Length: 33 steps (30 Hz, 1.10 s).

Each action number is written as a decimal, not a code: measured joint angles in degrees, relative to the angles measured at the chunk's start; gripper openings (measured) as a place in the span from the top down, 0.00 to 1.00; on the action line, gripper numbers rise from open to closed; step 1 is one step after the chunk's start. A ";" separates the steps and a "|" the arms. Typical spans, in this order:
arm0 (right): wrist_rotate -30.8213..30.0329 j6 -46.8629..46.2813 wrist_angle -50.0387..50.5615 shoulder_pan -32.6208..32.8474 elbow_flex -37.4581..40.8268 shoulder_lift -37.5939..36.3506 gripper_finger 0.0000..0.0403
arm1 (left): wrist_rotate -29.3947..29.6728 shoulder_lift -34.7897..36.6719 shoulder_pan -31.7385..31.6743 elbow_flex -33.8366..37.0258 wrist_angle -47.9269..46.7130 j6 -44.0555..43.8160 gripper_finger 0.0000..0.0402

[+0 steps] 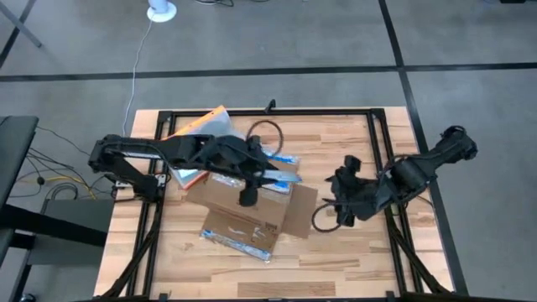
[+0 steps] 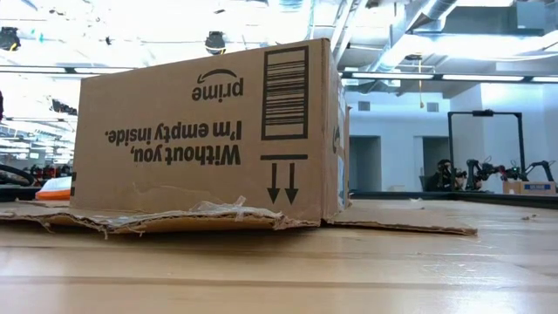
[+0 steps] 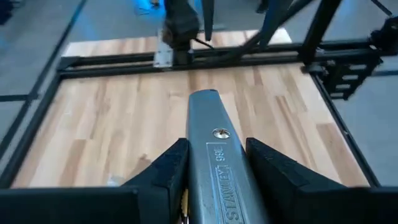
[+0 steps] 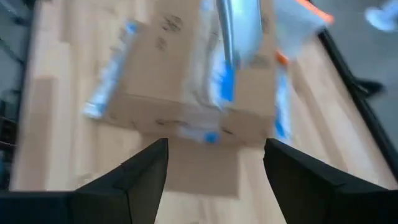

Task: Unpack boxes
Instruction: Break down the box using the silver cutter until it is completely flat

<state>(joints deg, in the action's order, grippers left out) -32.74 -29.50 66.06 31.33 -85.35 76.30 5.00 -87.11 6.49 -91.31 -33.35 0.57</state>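
Observation:
A brown cardboard box [image 1: 243,210] with blue-and-white tape lies mid-table, its print upside down in the low view [image 2: 209,131]. Its open flaps [image 2: 392,218] are spread flat on the wood. My left gripper [image 1: 256,176] reaches in from the table's left over the box's far part, shut on a silver utility knife [image 3: 214,143]. The knife [image 4: 239,28] points toward the table's right. My right gripper [image 1: 344,200] hovers open to the right of the box, facing it with nothing between its fingers [image 4: 214,168]. My left gripper pinches the knife's metal body [image 3: 217,165] between its two fingers [image 3: 168,171], one on each long side. The fingers lie along the knife, whose front end [image 3: 204,99] sticks out past them toward the table's right. Whether that end touches the box, I cannot tell.
A clear pouch with an orange edge [image 1: 201,126] lies at the far left behind the box. Black cable loops [image 1: 268,130] stick out from my arms, one at each gripper [image 1: 323,220]. A black frame [image 1: 377,143] rims the table. Bare wood shows along the near edge.

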 joint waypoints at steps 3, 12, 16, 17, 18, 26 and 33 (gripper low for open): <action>-8.78 -2.56 -2.76 2.93 4.71 -1.76 0.41 | -3.11 4.28 -0.67 7.16 11.34 -1.01 0.70; -24.28 7.38 -46.33 6.13 23.81 -7.77 0.41 | -12.64 10.74 -3.46 28.00 42.80 -10.87 0.70; -20.93 21.38 -70.66 3.24 27.96 -6.82 0.41 | -12.64 10.57 -3.00 28.24 43.19 -10.17 0.70; -19.21 23.34 -74.29 2.34 28.51 -6.60 0.41 | -12.60 10.57 -2.84 28.28 43.22 -9.82 0.70; -17.51 24.37 -76.08 1.47 28.76 -6.58 0.41 | -12.60 10.82 -2.75 28.28 43.16 -9.37 0.70; -8.75 23.38 -79.07 -4.52 28.80 -6.58 0.41 | -12.66 11.95 -2.72 28.22 43.47 -8.58 0.70; -0.23 21.99 -83.89 -8.96 28.75 -3.39 0.41 | -12.77 11.95 -2.67 28.22 43.21 -8.29 0.70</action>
<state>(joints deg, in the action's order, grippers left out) -32.97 -7.52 -17.82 22.37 -56.60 72.91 -7.77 -75.16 3.81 -63.09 9.87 -7.73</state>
